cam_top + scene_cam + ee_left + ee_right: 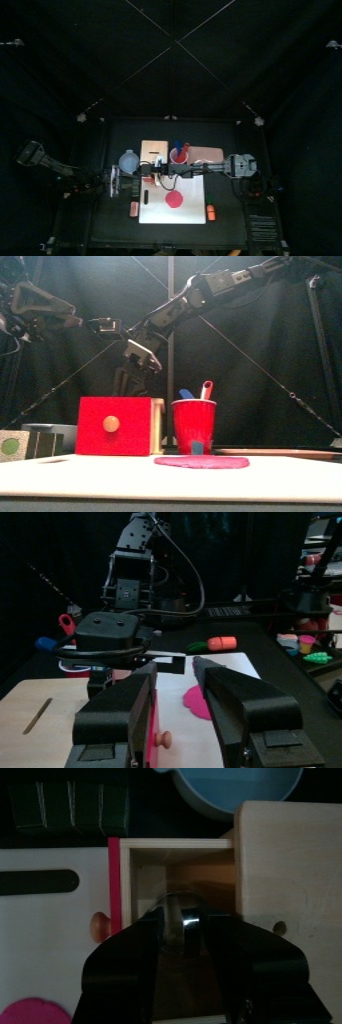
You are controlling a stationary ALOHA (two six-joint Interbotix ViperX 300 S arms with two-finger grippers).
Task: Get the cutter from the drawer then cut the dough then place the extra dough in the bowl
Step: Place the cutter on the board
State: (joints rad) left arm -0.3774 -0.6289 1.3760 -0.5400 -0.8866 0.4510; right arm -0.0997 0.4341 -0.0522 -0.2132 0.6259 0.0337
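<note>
Right gripper (pixel 181 933) comes first: your right arm reaches in from the table's (pixel 114 228) right edge, past the middle, and down into the open drawer. Its jaws are just starting to close around the cutter (pixel 178 909), which sits low inside the drawer cavity. Going down by size, the white cutting board (pixel 198 188) lies near the middle of the table's front edge. The wooden box (pixel 287 858) stands at the board's back edge, with its red drawer front (pixel 118 426) pulled out toward the front. The blue-grey bowl (pixel 130 158) sits just beside the box, toward the table's left edge, and the red cup (pixel 194 421) is on the box's other side. The pink dough (pixel 174 203) lies flat and uncut on the board. Your left gripper (pixel 174 702) hangs over the drawer front with its jaws released, the knob between them. By my reading you are on the first step, fetching the cutter. Once the jaws have closed, the next move calls for a straight lift so the ring clears the drawer walls, then a carry toward the front edge to bring it over the dough.
</note>
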